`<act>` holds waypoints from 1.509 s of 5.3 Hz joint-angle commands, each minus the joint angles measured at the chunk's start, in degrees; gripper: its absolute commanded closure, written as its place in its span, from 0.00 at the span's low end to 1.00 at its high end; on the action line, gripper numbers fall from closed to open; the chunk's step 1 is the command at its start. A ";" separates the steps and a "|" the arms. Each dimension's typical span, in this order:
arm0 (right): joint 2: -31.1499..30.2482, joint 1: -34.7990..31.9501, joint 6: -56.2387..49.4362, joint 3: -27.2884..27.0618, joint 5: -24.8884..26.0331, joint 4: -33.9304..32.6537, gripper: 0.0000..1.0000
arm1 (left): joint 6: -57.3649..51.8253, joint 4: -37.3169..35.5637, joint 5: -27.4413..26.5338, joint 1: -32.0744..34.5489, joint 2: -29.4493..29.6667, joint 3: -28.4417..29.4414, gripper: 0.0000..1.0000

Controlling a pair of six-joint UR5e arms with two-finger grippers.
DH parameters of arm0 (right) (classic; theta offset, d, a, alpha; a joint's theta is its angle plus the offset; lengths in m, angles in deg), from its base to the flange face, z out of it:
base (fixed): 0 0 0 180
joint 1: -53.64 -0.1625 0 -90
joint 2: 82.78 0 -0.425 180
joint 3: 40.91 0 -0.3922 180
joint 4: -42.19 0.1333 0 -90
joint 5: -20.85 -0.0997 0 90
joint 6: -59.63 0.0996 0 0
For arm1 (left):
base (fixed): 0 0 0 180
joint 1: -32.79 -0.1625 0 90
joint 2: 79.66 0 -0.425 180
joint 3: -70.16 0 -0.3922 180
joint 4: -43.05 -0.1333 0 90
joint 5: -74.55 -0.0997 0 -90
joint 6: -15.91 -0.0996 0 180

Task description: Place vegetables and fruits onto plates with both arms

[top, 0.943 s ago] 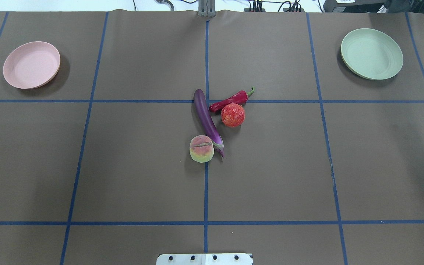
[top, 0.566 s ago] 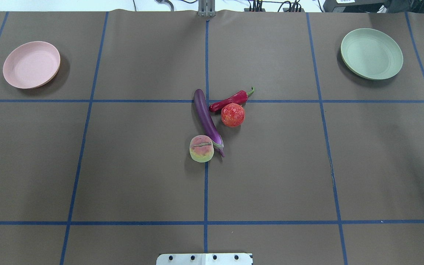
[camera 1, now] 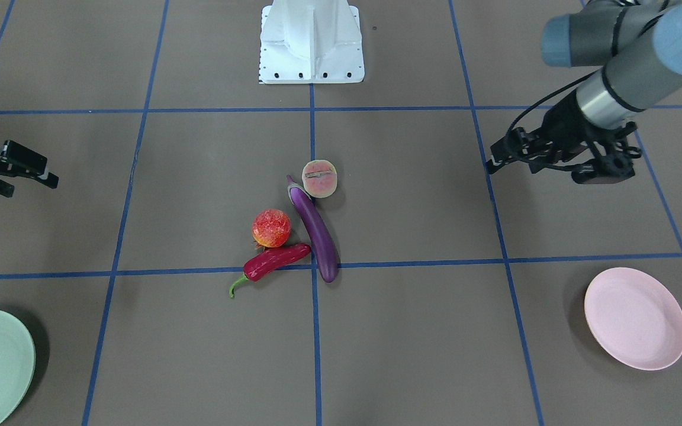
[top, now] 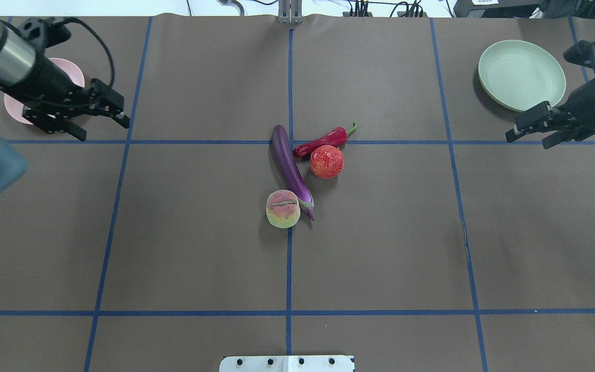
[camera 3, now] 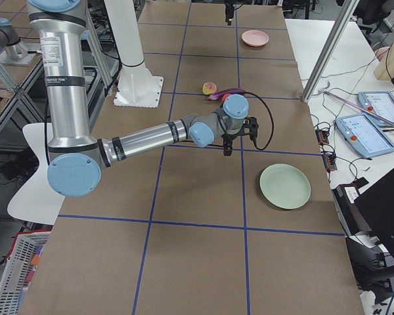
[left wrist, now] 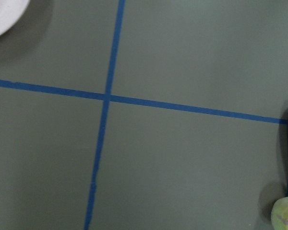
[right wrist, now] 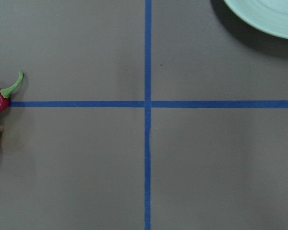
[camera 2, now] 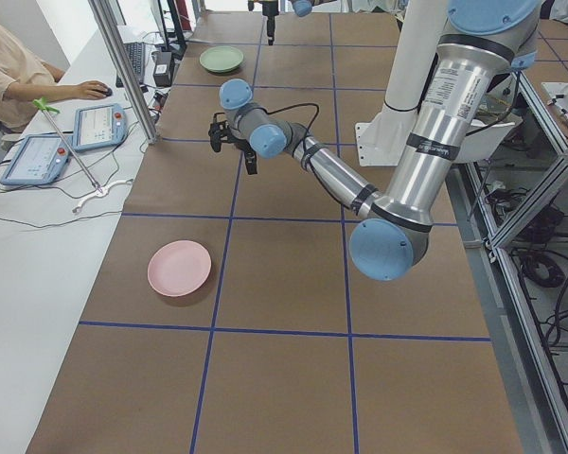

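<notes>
Both arms have swung in over the table since the earlier overhead frames; front-facing, the left gripper (camera 1: 511, 168) and right gripper (camera 1: 30, 186) hang with fingers spread, empty, well apart from the produce. Overhead, the peach (top: 282, 208) sits against the eggplant (top: 290, 168) at its 7 o'clock, with the chili (top: 323, 142) and pomegranate-like ball (top: 327, 161) crowding its 2 o'clock, so grasping one could send the round ones rolling, and both arms converging there risk a clash. Wrist views put the pink plate (left wrist: 2, 14) at 11 o'clock and the mint plate (right wrist: 264, 19) at 1 o'clock.

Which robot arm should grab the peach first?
Left, probably. The open left gripper is nearer the peach, which lies on that side of the eggplant; the right gripper would have to reach past it.
</notes>
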 commanded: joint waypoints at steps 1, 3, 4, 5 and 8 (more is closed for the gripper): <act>4.22 5.43 6.82 0.22 3.46 0.38 0.00 | 7.96 0.08 -7.45 -9.78 12.58 9.29 0.00; 7.04 9.05 11.50 0.13 4.36 0.38 0.00 | 9.03 3.75 -11.17 -14.21 20.63 21.25 0.01; 7.91 10.28 11.43 0.31 4.79 0.38 0.00 | 9.03 4.73 -11.61 -14.74 23.52 26.17 0.01; 8.79 11.60 11.77 0.40 5.84 0.38 0.00 | 9.03 4.92 -12.66 -15.96 28.42 33.10 0.01; 9.68 13.46 14.50 0.57 7.61 0.38 0.00 | 12.19 12.03 -16.01 -18.43 30.66 40.53 0.06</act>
